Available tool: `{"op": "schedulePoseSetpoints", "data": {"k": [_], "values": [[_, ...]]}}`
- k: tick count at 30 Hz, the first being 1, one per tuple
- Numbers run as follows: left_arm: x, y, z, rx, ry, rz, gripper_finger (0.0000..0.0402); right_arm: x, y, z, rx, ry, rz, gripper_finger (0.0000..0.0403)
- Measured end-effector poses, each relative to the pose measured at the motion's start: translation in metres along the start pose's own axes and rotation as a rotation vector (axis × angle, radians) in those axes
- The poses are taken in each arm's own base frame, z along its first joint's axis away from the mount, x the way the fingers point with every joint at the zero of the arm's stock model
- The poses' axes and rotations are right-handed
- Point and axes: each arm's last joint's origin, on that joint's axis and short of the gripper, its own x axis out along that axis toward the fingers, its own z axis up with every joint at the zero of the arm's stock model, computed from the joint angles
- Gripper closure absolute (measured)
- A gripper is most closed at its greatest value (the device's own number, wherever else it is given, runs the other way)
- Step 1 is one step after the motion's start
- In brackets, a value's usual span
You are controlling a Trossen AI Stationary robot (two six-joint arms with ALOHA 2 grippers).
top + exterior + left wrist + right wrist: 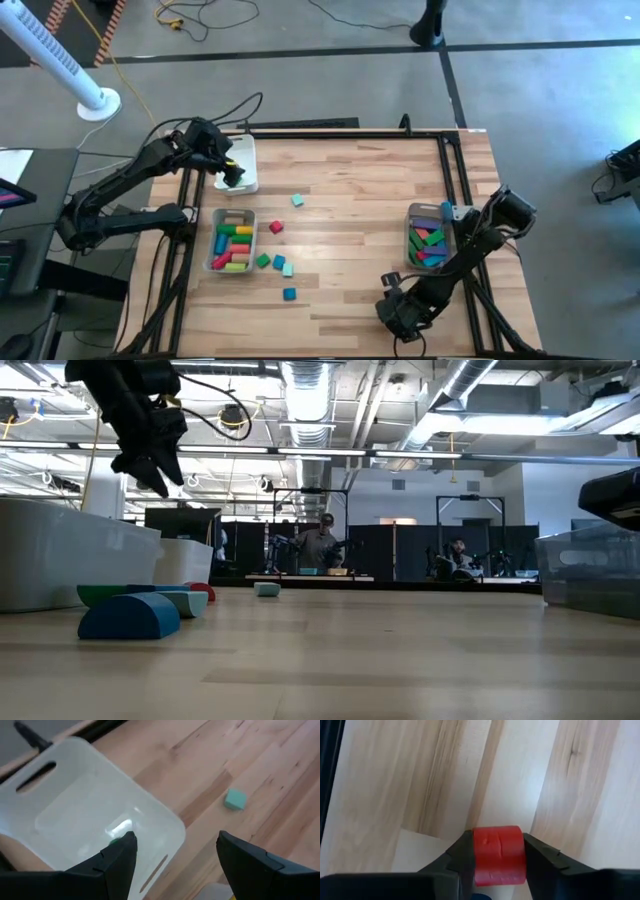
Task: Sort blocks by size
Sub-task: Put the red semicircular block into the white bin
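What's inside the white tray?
The left gripper hangs open over the white tray. A small green block peeks out beside one finger; that finger hides most of it. The rest of the tray's floor in view is bare.

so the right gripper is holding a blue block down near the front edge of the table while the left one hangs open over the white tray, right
Not quite: the block in the right gripper is red, not blue, as the right wrist view shows, with the jaws closed on it. The rest holds: that gripper is near the table's front edge, and the left gripper hangs open over the white tray.

Robotics lab: exposed ducts [305, 395], workstations [300, 550].
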Motion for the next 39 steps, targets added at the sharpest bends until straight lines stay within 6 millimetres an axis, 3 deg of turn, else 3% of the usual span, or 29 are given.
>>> {"op": "schedulePoseSetpoints", "data": {"k": [6,18,29,35,39], "values": [[-0.016,-0.013,0.017,0.025,-0.113,-0.058,0.014,-0.012,-0.012,0.016,0.024,-0.044,0.014,0.0241],[-0.028,-0.077,0.051,0.017,-0.41,-0.54,0.014,-0.082,-0.073,0.046,0.007,-0.344,-0.208,0.0242],[0.014,-0.151,0.044,0.149,-0.277,-0.812,0.014,-0.167,-0.118,0.087,-0.137,-0.577,-0.503,0.0241],[0.049,-0.175,0.042,-0.049,-0.151,-0.862,0.014,-0.196,-0.126,0.102,-0.225,-0.619,-0.631,0.0241],[0.064,-0.187,0.048,-0.189,-0.134,-0.952,0.014,-0.201,-0.132,0.104,-0.226,-0.61,-0.673,0.0241]]}}
